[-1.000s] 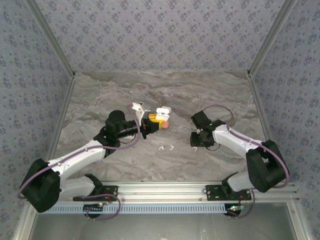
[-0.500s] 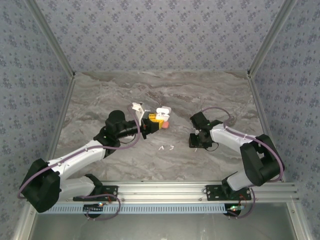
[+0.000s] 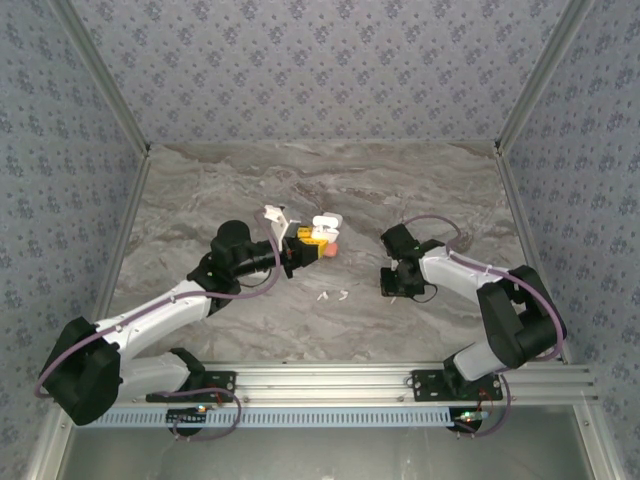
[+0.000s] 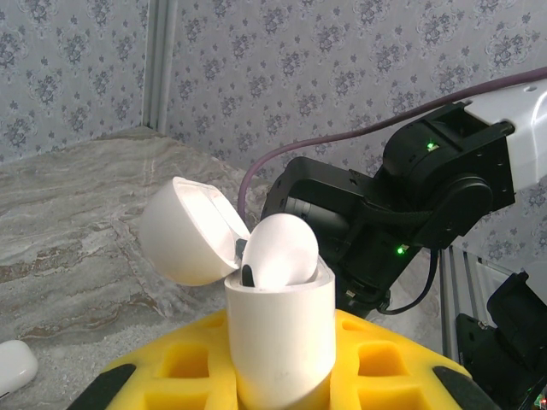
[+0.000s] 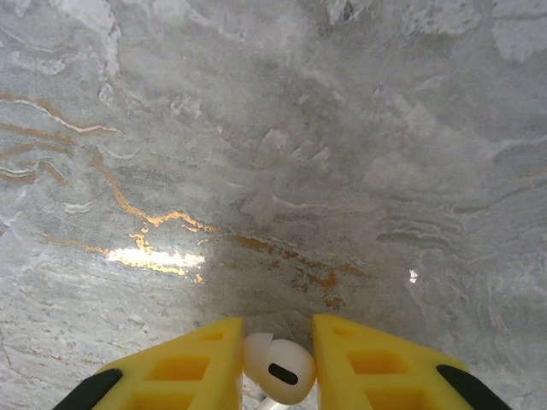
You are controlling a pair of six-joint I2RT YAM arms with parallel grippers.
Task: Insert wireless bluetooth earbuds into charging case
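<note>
My left gripper [image 4: 278,380] is shut on a white charging case [image 4: 278,333], held upright between its yellow fingers [image 4: 389,359]. The case's lid [image 4: 184,231] is swung open and one white earbud [image 4: 282,249] sits in the top. In the top view this gripper [image 3: 303,247] is at mid-table. My right gripper [image 5: 278,363] hangs low over the marble table, shut on a white earbud [image 5: 282,373] pinched between its yellow fingers [image 5: 192,363]. In the top view the right gripper [image 3: 392,284] points down, right of two loose white earbuds [image 3: 323,296] [image 3: 343,294].
A small pink object [image 3: 331,251] lies just past the held case. A white rounded piece [image 4: 13,363] rests on the table to the left of the left fingers. Patterned walls surround the marble table [image 3: 200,200].
The right gripper's fingers have drawn together around the earbud at the same spot, and that arm's elbow has swung a little inward. The left arm and its case are still.
</note>
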